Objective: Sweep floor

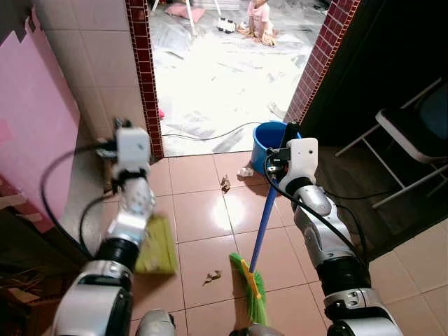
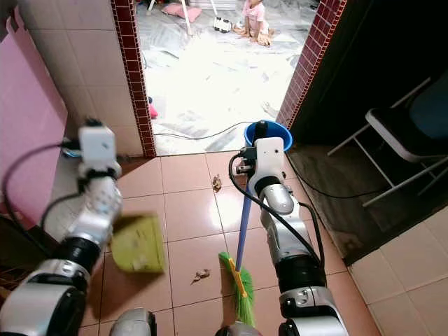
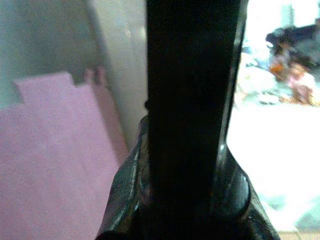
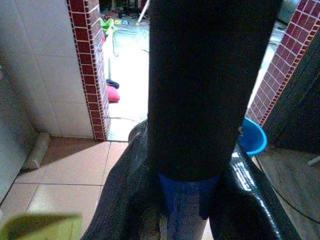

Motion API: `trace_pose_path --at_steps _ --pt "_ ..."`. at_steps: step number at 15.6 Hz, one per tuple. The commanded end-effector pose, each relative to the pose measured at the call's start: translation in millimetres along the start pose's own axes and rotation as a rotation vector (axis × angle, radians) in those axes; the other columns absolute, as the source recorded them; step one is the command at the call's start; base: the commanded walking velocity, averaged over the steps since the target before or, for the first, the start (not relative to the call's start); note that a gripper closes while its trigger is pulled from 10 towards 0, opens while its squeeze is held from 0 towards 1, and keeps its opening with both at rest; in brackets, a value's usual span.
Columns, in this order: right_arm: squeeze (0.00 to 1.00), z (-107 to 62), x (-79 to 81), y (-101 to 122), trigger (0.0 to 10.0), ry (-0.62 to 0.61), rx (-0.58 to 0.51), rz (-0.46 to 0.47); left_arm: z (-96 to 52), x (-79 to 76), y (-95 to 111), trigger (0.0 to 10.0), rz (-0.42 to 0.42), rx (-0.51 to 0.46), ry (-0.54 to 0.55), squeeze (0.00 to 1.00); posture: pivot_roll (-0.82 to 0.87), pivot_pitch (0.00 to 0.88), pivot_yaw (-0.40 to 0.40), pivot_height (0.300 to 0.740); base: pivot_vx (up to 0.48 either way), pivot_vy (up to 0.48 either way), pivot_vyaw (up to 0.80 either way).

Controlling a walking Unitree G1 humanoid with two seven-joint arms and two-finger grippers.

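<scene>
My right gripper (image 1: 281, 158) is shut on the black grip of a broom. Its blue handle (image 1: 263, 221) slants down to green bristles (image 1: 250, 285) resting on the tan tiled floor (image 1: 203, 217). In the right wrist view the black grip and blue handle (image 4: 187, 200) sit between the fingers (image 4: 250, 200). My left gripper (image 1: 119, 150) is shut on a black handle (image 3: 192, 100), and a blurred yellow-green dustpan (image 1: 157, 246) hangs below it, just above the tiles. Dry leaves lie at mid-floor (image 1: 212, 277) and near the doorway (image 1: 225, 183).
A blue bucket (image 1: 274, 140) stands by the right brick doorpost (image 1: 318, 59). A folding chair (image 1: 413, 133) is on the right and a pink board (image 1: 35, 126) leans on the left. A cable (image 1: 210, 134) crosses the doorway. A person (image 1: 260, 19) sits beyond it.
</scene>
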State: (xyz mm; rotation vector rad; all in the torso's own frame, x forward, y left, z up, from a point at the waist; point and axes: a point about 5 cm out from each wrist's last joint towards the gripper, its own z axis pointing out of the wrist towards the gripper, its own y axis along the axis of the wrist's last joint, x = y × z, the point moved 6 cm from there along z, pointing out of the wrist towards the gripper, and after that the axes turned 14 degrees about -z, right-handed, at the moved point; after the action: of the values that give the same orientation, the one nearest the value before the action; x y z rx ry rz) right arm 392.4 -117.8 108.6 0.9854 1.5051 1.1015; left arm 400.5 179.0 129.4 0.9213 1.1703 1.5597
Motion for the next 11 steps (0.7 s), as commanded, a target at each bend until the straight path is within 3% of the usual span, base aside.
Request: trace_pose_path --at_steps 1,8,11 --pt "0.0 0.7 -3.8 -5 10.0 -0.01 0.024 -0.02 1.1 -7.5 7 10.0 0.005 -0.038 -0.045 0.0 -0.05 0.013 -0.1 0.74 0.0 0.0 0.0" --pt "0.0 2.7 1.7 -6 10.0 0.005 0.028 0.009 -16.9 -31.3 -17 10.0 -0.077 0.061 -0.078 0.0 -0.04 0.01 -0.102 0.74 0.0 0.0 0.0" --pt "0.0 5.6 7.1 9 10.0 0.039 -0.027 0.196 -21.0 -47.5 -20 10.0 -0.136 0.102 -0.102 0.0 -0.05 0.007 -0.101 0.74 0.0 0.0 0.0"
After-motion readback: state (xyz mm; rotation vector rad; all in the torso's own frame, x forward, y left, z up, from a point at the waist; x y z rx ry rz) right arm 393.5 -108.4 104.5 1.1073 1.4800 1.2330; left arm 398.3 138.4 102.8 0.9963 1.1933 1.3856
